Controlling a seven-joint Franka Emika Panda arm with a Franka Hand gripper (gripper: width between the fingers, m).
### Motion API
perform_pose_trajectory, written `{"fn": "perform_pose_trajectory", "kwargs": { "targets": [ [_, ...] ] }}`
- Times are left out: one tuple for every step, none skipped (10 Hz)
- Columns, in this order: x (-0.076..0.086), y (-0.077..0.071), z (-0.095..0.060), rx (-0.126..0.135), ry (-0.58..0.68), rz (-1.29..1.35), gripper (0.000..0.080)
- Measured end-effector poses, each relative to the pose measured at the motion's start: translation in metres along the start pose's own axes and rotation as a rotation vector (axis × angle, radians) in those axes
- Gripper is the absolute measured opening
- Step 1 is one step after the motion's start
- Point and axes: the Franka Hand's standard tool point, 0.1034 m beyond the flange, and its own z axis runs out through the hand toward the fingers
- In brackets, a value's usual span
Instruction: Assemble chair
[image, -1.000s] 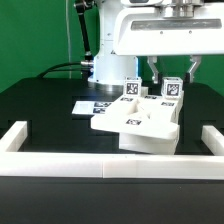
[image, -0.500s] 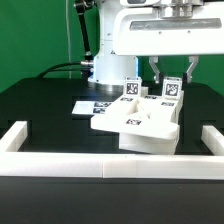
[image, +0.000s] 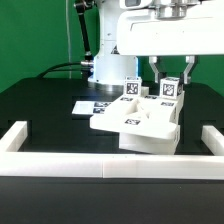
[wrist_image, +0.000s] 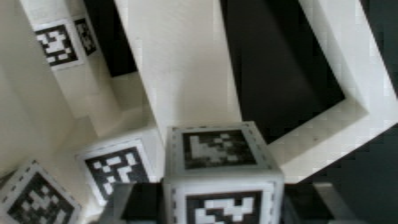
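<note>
I have the chair near the middle of the black surface, partly built: a chunky white seat block with two short cubes sitting on it, each capped with a tag. The gripper is down over the cube on the exterior view's right, and the jaws look clenched on its sides just below the tagged end. In the wrist view that cube fills the foreground, tag facing the camera.

I judge the parts to be rigid moulded plastic, light for their bulk, with smooth faces that could slip under a weak pinch. The flat opposite sides of a cube are the sensible place to hold; the seat panel is too broad for these jaws except at an edge. Nothing looks fragile, though a cube pushed in crooked could jam.

The other cube stands just beside the held one, so any sideways move risks a knock. The marker board lies flat beside the chair, on the exterior view's left. The low white wall borders the near edge, right in front of the work.
</note>
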Motion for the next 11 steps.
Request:
{"fn": "perform_pose_trajectory", "kwargs": {
  "targets": [
    [0.0014, -0.0005, -0.0001, 0.003, 0.007, 0.012, 0.0287],
    [0.0015, -0.0006, -0.0002, 0.003, 0.007, 0.032, 0.0287],
    [0.0015, -0.0006, -0.0002, 0.003, 0.007, 0.075, 0.0287],
    [0.0015, -0.0006, -0.0002, 0.003, 0.007, 0.113, 0.0287],
    [0.0015, -0.0006, -0.0001, 0.003, 0.007, 0.146, 0.0287],
    [0.0013, -0.0005, -0.0001, 0.005, 0.006, 0.189, 0.0287],
    [0.0007, -0.0004, 0.0002, 0.008, 0.002, 0.26, 0.0287],
    [0.0001, -0.001, 0.0002, 0.009, 0.002, 0.326, 0.0287],
    [-0.0004, -0.0015, 0.0003, 0.009, 0.001, 0.379, 0.0287],
    [-0.0004, -0.0016, 0.0003, 0.009, 0.001, 0.413, 0.0287],
    [-0.0004, -0.0018, 0.0003, 0.014, -0.002, 0.473, 0.0287]
  ]
}}
